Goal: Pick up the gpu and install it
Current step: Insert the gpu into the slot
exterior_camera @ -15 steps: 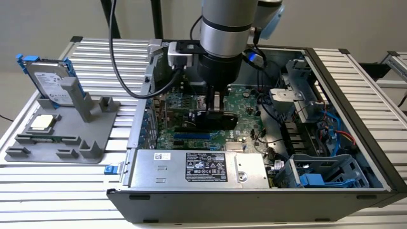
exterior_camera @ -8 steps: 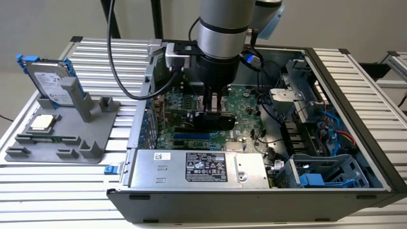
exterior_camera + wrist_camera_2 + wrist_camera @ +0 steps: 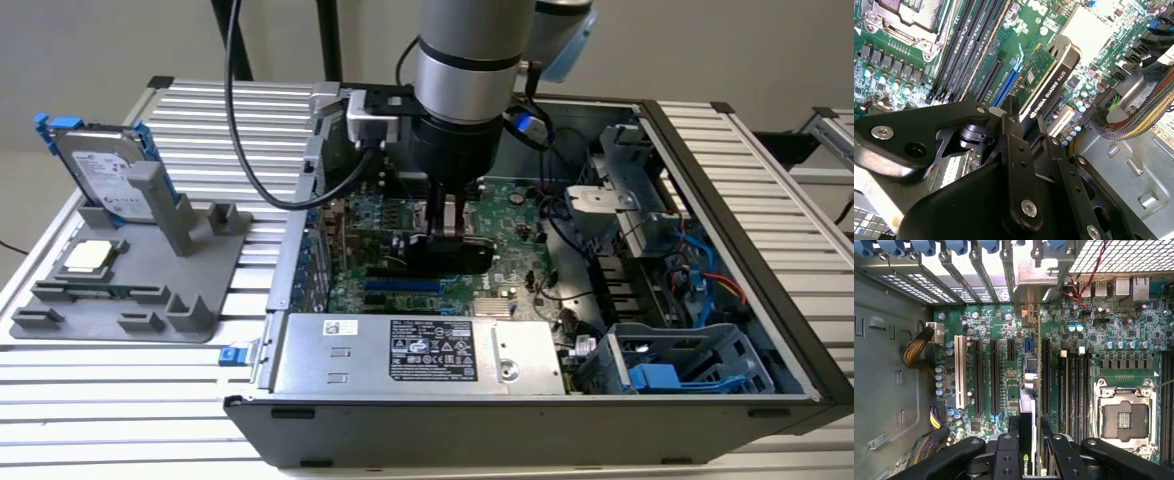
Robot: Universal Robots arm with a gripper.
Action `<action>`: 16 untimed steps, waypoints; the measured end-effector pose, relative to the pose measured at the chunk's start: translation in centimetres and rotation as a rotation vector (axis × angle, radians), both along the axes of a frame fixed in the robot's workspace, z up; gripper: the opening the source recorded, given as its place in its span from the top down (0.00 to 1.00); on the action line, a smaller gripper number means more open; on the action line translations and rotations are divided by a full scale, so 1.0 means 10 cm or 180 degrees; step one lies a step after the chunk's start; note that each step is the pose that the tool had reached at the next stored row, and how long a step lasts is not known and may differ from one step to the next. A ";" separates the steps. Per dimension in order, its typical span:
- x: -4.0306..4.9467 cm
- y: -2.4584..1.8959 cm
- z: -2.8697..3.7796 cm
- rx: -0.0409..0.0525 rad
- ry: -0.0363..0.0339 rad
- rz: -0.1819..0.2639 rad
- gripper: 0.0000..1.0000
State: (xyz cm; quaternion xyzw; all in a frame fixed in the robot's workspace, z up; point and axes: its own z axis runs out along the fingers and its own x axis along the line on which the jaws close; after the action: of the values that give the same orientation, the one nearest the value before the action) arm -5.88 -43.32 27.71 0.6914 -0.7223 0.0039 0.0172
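Inside open case (image 3: pixel 747 300), lowered gripper (image 3: pixel 1024 127) clamping upright gpu (image 3: pixel 1046 75).

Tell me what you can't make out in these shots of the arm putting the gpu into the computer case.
- Whether the gpu contacts are seated in a slot: the gripper covers the near end in both wrist views.
- The gpu's bracket end: hidden behind the card itself in the first wrist view.
- The card in the exterior view: the arm and gripper cover it.
- The CPU socket pins: too small.
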 end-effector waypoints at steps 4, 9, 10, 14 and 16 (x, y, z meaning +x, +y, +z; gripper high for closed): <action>-0.005 -0.001 -0.011 0.0001 -0.0001 0.0000 1.00; -0.062 -0.001 -0.039 0.0000 0.0000 0.0000 1.00; -0.076 -0.001 -0.046 0.0000 0.0000 0.0000 1.00; -0.118 -0.001 -0.059 0.0000 0.0000 0.0000 1.00; -0.126 -0.004 -0.066 0.0000 0.0000 0.0000 1.00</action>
State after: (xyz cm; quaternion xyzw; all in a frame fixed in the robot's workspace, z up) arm -7.14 -43.36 27.05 0.6914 -0.7223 0.0039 0.0172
